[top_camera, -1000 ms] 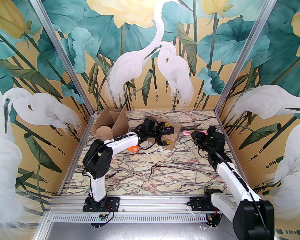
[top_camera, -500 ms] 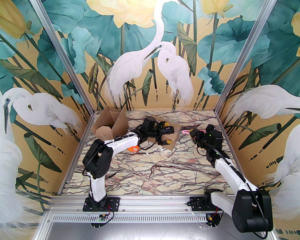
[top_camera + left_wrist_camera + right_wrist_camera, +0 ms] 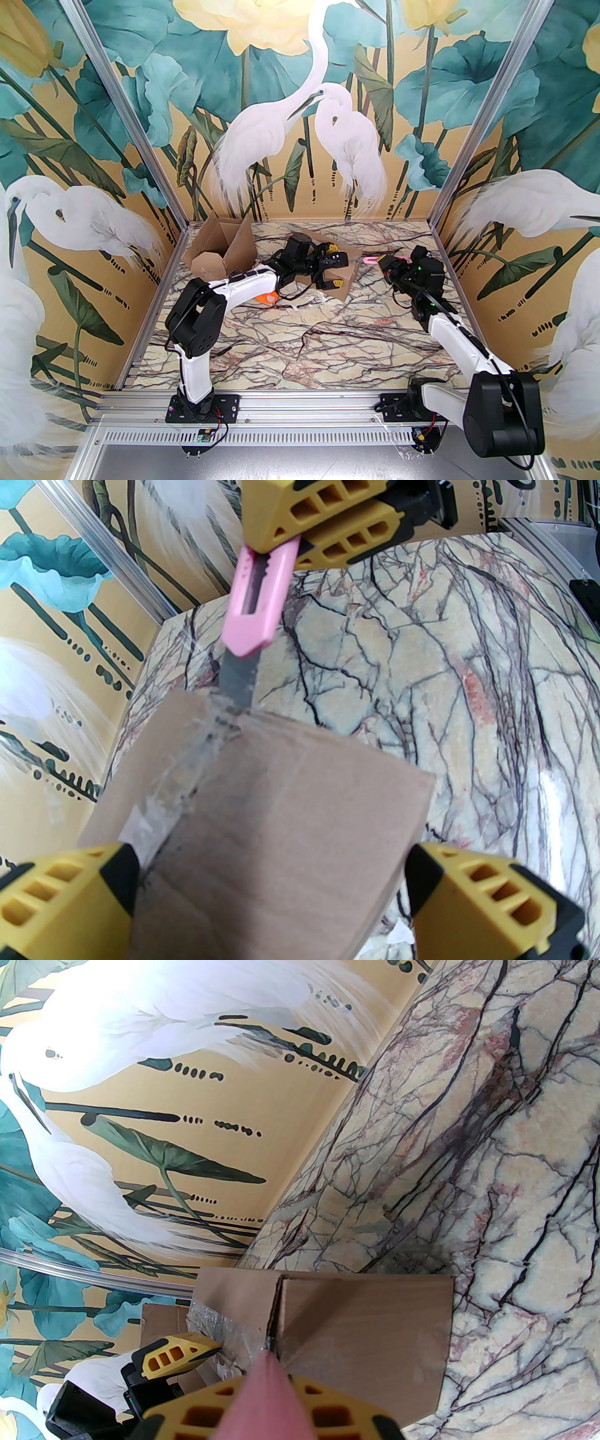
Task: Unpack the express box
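Right gripper has shifted toward 11 o'clock since the earlier frame, its elbow now lower; left gripper has stayed put.

Item 1 – express box, brown cardboard, at 12 o'clock on the marble table. Flaps down, seam under crumpled clear tape; contents hidden.

Item 2 – open carton, at 10 o'clock, flaps raised; its inside cannot be made out.

Item 3 – pink utility knife, pinched between the pressed-together fingers of the right gripper, grey blade extended.

Item 4 – orange item, lying on the table under the left forearm.

Poses: left arm reaches forward and bends toward 3 o'clock, its gripper spread wide astride the express box; whether the pads press the sides I cannot tell. Right arm stretches toward 11 o'clock, knife tip toward the box.

Left wrist view shows the blade tip meeting the taped seam at the box's far edge, a contact the top view leaves unclear. Right wrist view shows a narrow dark gap along that seam.
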Robot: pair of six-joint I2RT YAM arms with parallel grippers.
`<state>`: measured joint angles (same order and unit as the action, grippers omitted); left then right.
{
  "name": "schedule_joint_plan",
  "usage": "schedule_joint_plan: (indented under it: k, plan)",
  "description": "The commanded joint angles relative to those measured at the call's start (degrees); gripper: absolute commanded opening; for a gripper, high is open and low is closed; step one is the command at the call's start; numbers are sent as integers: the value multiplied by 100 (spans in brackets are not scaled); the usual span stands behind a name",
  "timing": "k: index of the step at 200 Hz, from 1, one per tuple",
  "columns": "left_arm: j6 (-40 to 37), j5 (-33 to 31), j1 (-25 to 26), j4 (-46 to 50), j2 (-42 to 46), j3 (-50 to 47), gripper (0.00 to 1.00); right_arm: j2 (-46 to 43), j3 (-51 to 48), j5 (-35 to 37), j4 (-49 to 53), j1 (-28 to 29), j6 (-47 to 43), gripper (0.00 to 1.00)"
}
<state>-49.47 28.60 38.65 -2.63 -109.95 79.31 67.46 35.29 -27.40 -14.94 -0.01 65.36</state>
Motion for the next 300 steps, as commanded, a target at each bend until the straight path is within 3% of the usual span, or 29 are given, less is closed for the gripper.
schedule_joint_plan:
  k: [1,145,201,253,300]
  plan:
    - [23,-56,24,-78,54,-54,100,106,154,-73,-284,71,71,0]
    - [298,-479,-56,-413,-290,393,99,153,-66,-485,-383,351,311,0]
    - [342,-134,-152,-230,-146,256,99,-64,-92,-599,164,331,183,0]
    - [55,750,-192,488,26,160,99,118,20,-181,-156,238,173,0]
    - [-34,761,-192,676,74,31,99,266,194,211,-422,159,178,0]
